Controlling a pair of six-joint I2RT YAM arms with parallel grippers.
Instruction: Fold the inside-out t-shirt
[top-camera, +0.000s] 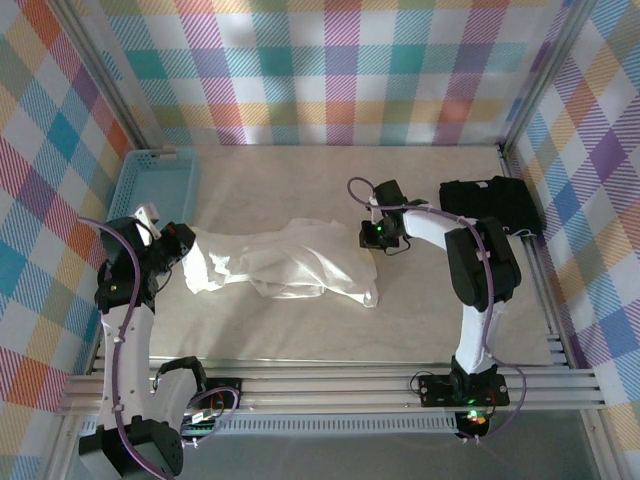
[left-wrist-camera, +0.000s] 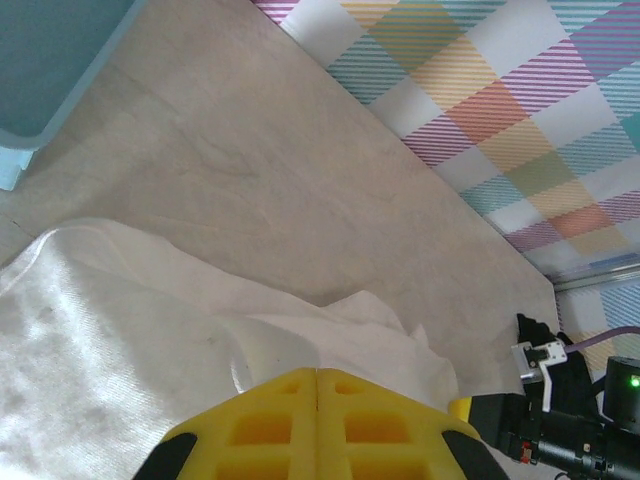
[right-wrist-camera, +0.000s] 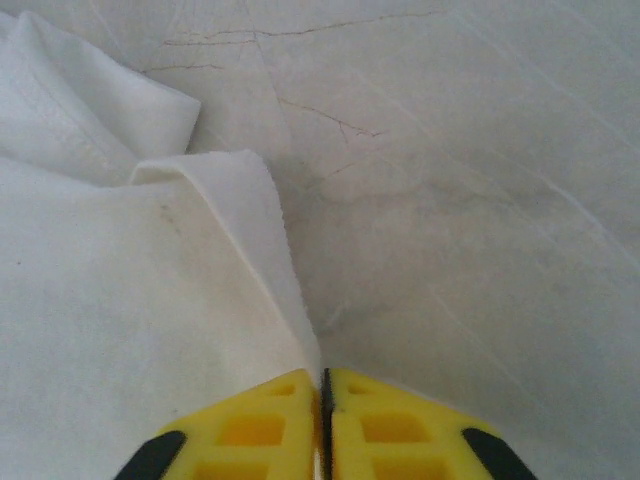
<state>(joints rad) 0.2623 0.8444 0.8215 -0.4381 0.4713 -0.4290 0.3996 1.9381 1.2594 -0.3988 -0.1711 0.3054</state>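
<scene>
Inside-out t-shirt (top-camera: 290, 262), white, thin and wrinkled, lies bunched in a long rumpled band on the pale table (top-camera: 300, 330). It starts just right of the blue plastic basket (top-camera: 150, 195) and runs on away from it to the right. I see no straight edge and no tidy layer, only cloth heaped over itself. So I judge the folding barely begun: the spreading flat and every fold are yet to do.

The black folded garment (top-camera: 490, 205) sits well apart, far to the right of the basket, and I take it to be no part of this job.

My left gripper (top-camera: 185, 252), by the basket's near right corner, has its yellow fingers pressed together. The shirt's end runs in under their tips, so I take it as pinched. My right gripper (top-camera: 372, 235), well right of the basket at the shirt's other end, is pressed shut on a cloth edge that runs into the seam between its fingers.
</scene>
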